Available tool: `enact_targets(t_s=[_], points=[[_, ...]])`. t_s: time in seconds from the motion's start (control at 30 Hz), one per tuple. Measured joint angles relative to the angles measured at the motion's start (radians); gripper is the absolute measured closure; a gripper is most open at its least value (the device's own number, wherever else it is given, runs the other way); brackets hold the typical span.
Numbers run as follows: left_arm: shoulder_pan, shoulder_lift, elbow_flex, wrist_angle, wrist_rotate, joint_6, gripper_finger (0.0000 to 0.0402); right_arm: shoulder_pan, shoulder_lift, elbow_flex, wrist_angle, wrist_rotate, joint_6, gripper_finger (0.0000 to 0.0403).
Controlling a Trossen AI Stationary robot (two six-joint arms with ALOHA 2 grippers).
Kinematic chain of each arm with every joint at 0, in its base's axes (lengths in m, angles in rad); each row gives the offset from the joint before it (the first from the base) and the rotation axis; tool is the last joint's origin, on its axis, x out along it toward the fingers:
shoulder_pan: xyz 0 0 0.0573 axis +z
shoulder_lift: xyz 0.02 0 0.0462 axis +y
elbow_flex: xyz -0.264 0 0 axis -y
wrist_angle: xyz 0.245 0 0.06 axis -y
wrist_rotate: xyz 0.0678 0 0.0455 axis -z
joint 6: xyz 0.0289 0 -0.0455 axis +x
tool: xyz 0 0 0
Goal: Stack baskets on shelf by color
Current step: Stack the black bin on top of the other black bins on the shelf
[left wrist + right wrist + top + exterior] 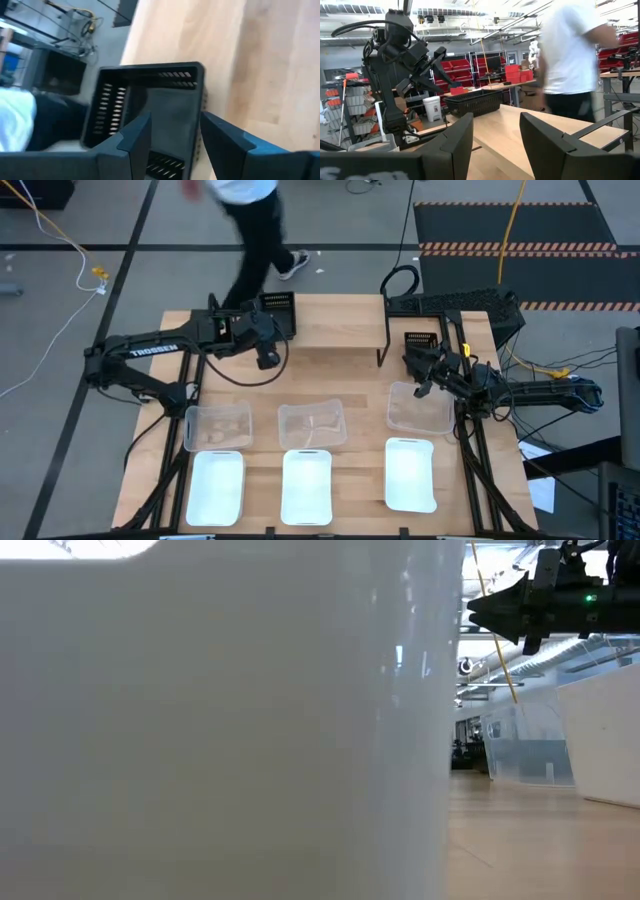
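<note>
From my station I see grey floor (100, 220) crossed by dark lines, a hazard-striped mat (515, 248), red storage bins (462, 65), and a person (570, 55) walking past.

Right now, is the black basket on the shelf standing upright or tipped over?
Upright. The black basket sits flat on the shelf with its open side up; the left wrist view looks down into it.

Light-wood shelf (330, 325) bearing a black basket (279, 311), tabletop (350, 465) with clear and white baskets
</note>
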Motion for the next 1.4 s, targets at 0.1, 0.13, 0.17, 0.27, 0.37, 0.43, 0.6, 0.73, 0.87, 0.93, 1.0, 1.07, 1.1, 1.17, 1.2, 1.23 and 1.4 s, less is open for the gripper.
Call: enact_targets(t_s=[0.1, 0.13, 0.17, 0.27, 0.37, 0.43, 0.6, 0.73, 0.87, 0.93, 1.0, 1.07, 1.1, 1.17, 1.2, 1.23, 1.4], points=[[0.000, 0.003, -0.001, -0.020, 0.017, -0.013, 0.0229, 0.000, 0.000, 0.000, -0.003, 0.000, -0.002, 0.0245], [0.000, 0.003, -0.001, -0.031, 0.017, -0.013, 0.0229, 0.000, 0.000, 0.000, -0.008, 0.000, -0.010, 0.0245], [0.000, 0.002, -0.001, -0.045, 0.018, -0.014, 0.0229, 0.000, 0.000, 0.000, -0.015, 0.000, -0.015, 0.0245], [0.000, 0.003, -0.001, -0.084, 0.025, -0.024, 0.0229, 0.000, 0.000, 0.000, -0.026, 0.001, -0.016, 0.0245], [0.000, 0.001, -0.001, -0.080, 0.026, -0.030, 0.0229, 0.000, 0.000, 0.000, -0.026, 0.001, -0.013, 0.0245], [0.000, -0.002, -0.002, -0.054, 0.025, -0.008, 0.0229, 0.000, 0.000, 0.000, -0.027, 0.001, -0.016, 0.0245], [-0.011, -0.001, -0.002, 0.173, 0.121, 0.039, 0.0229, 0.000, 0.000, 0.000, -0.011, 0.000, -0.004, 0.0245], [-0.031, 0.067, -0.001, 0.428, 0.388, 0.046, 0.0229, 0.000, 0.011, 0.000, 0.143, -0.123, 0.031, 0.0245], [-0.067, 0.196, -0.001, 0.627, 0.474, 0.093, 0.0229, 0.002, 0.050, 0.028, 0.141, -0.212, 0.057, 0.0245], [-0.085, 0.261, -0.001, 0.693, 0.477, 0.119, 0.0229, 0.011, 0.091, 0.054, 0.034, -0.210, 0.080, 0.0245], [-0.102, 0.322, -0.001, 0.772, 0.477, 0.138, 0.0229, 0.028, 0.148, 0.096, -0.031, -0.211, 0.099, 0.0245], [-0.116, 0.373, -0.003, 0.855, 0.477, 0.150, 0.0229, 0.045, 0.197, 0.128, -0.046, -0.210, 0.116, 0.0245], [-0.122, 0.398, 0.001, 0.896, 0.482, 0.148, 0.0229, 0.052, 0.216, 0.148, -0.050, -0.209, 0.117, 0.0245], [-0.127, 0.448, 0.041, 0.898, 0.532, 0.123, 0.0229, 0.066, 0.241, 0.207, -0.076, -0.208, 0.111, 0.0245], [-0.126, 0.475, 0.074, 0.870, 0.566, 0.107, 0.0229, 0.072, 0.244, 0.247, -0.124, -0.209, 0.094, 0.0245], [-0.126, 0.500, 0.109, 0.828, 0.593, 0.100, 0.0229, 0.079, 0.242, 0.289, -0.195, -0.212, 0.067, 0.0245], [-0.138, 0.629, 0.287, 0.731, 0.625, 0.102, 0.0229, 0.129, 0.261, 0.549, -0.645, -0.208, 0.052, 0.0245]])
